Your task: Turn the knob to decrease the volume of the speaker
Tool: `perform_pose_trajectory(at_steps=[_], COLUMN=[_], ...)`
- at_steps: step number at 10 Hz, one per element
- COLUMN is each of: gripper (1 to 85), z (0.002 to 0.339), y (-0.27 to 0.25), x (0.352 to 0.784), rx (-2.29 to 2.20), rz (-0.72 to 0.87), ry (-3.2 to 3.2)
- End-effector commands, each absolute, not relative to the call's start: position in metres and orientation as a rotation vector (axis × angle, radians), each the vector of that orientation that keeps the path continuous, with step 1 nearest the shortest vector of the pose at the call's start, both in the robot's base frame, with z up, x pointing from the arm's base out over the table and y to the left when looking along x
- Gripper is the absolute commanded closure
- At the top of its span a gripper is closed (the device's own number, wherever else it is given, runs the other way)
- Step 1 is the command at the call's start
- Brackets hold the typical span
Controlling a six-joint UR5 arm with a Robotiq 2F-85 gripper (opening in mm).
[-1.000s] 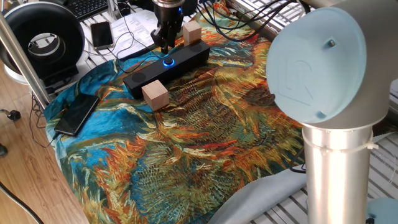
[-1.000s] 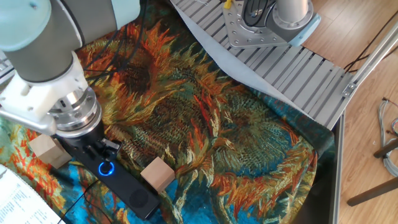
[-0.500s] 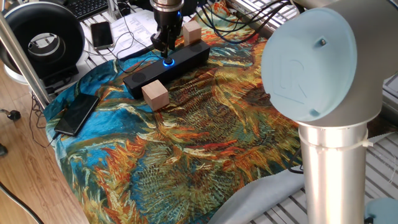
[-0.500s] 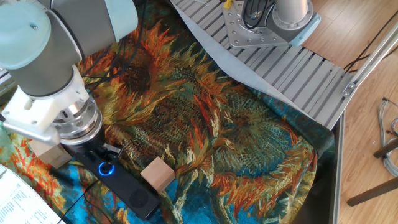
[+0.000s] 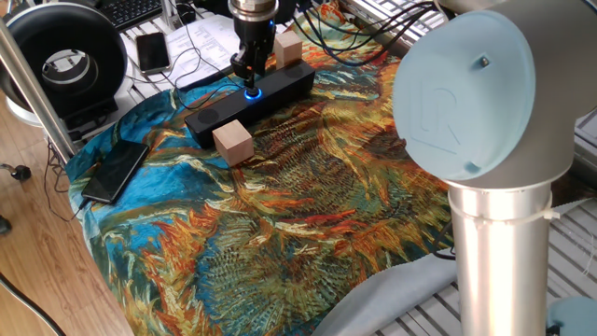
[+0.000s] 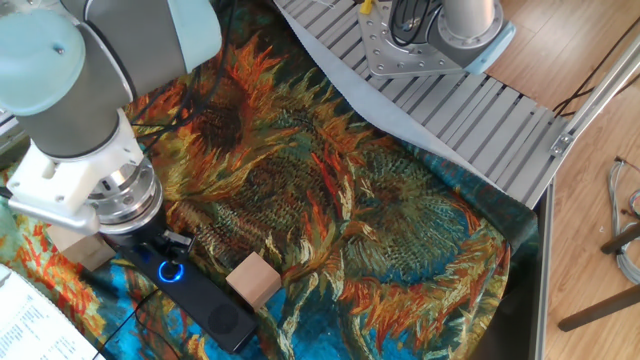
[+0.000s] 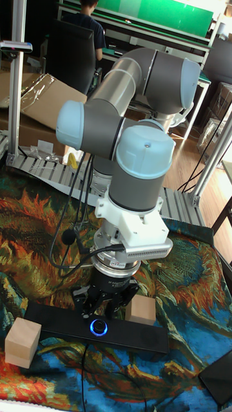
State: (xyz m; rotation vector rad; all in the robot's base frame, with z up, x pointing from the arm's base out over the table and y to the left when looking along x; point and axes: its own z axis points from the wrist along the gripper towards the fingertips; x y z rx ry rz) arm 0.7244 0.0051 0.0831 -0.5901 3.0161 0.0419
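Observation:
The speaker (image 5: pixel 270 91) is a long black bar lying on the patterned cloth; it also shows as the speaker (image 6: pixel 212 303) and the speaker (image 7: pixel 142 336). Its knob (image 5: pixel 252 91) glows blue on the top face, also seen as the knob (image 6: pixel 170 271) and the knob (image 7: pixel 98 327). My gripper (image 5: pixel 248 71) points straight down and hovers just above and slightly behind the knob. The gripper (image 7: pixel 103 306) has its fingers spread a little, with nothing between them. The knob's ring is uncovered in all views.
One tan wooden cube (image 5: pixel 233 142) sits in front of the speaker and another cube (image 5: pixel 287 49) behind it. A black phone (image 5: pixel 115 171) lies at the cloth's left edge. Cables and papers (image 5: pixel 201 42) lie behind. The arm's elbow (image 5: pixel 504 243) fills the right foreground.
The gripper has shifted slightly lower and closer over the knob. The speaker and cubes have not moved.

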Motion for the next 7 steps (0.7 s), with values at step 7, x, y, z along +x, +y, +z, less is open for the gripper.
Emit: perform_pose_trajectory(at_steps=[7], gripper=[37.7], z=[0.073], y=[0.0139], x=[0.7296], rx=[-0.582], rz=[0.096], ry=[2.996])
